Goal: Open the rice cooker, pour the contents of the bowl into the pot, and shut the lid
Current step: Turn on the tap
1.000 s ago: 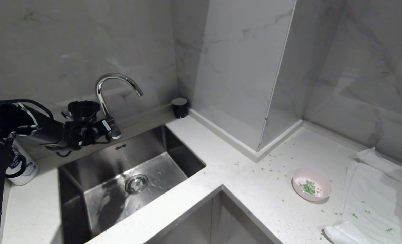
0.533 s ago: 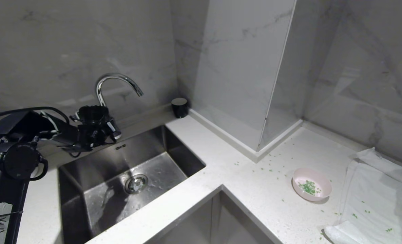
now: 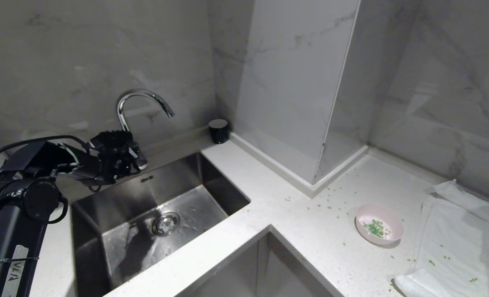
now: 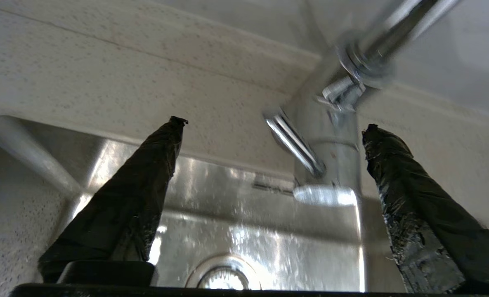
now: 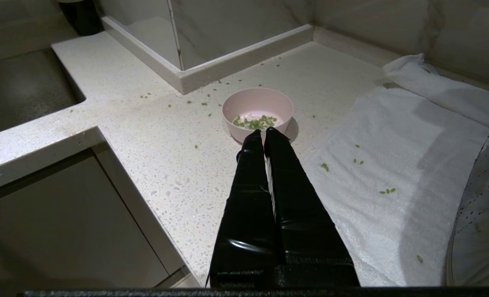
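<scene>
I'm seeing the bowl (image 3: 379,225) sitting lower right on the desk (image 3: 310,231), straight ahead of my right gripper (image 5: 265,131), jaws together. My left gripper (image 4: 269,123), jaws apart, is hanging by the faucet (image 3: 143,103), far left; right arm nearer.

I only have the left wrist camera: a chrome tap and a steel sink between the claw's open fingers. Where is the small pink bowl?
Observer: The small round pale pink bowl stands on the white speckled counter, right of the steel sink, beside a white towel.
Operator: Anything in it?
Observer: Yes, chopped green bits lie inside; more are scattered over the counter and towel.
Operator: And the right claw?
Observer: The right claw is shut, holds nothing and points at the bowl.
</scene>
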